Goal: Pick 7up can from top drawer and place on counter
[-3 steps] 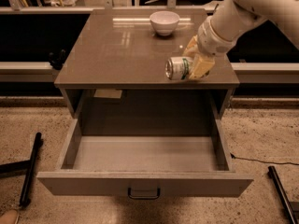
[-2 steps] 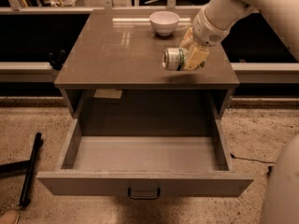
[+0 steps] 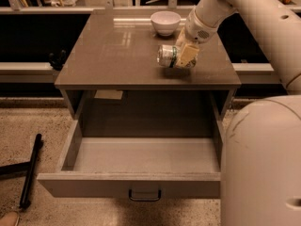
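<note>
Gripping the 7up can sideways, the hand has moved toward 11 o'clock over the desk; only release remains.

White bowl, perhaps a black rod

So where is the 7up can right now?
In the camera view, the 7up can is held sideways in the gripper over the right half of the counter, just in front of the white bowl and beyond the open top drawer.
</note>
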{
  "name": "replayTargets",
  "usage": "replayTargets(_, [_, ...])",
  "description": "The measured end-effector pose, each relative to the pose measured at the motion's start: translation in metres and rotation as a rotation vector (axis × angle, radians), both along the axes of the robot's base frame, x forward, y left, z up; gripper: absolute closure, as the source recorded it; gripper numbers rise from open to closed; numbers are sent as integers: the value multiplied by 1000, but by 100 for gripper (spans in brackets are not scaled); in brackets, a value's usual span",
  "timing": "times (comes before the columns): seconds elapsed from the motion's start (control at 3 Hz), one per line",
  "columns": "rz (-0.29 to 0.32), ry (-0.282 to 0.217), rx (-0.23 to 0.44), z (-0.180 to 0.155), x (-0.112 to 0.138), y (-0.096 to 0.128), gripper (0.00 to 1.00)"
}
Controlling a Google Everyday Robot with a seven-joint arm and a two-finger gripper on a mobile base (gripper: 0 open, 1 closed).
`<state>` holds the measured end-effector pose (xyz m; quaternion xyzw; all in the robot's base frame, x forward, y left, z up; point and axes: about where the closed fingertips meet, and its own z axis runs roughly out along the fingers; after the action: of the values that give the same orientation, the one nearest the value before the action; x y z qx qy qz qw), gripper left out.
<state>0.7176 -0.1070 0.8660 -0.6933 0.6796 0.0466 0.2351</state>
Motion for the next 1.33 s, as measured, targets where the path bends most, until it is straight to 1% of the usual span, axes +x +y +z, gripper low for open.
replayTargets(0.33, [-49,5,-4,-10,15,-1,51])
replayTargets(0.67, [-83,6,-6,-16,26,-3,20])
replayTargets(1.0, [-92,5,-6,-16,30,-3,0])
replayTargets(1.33, [-93,0,5,-14,32,-3,0])
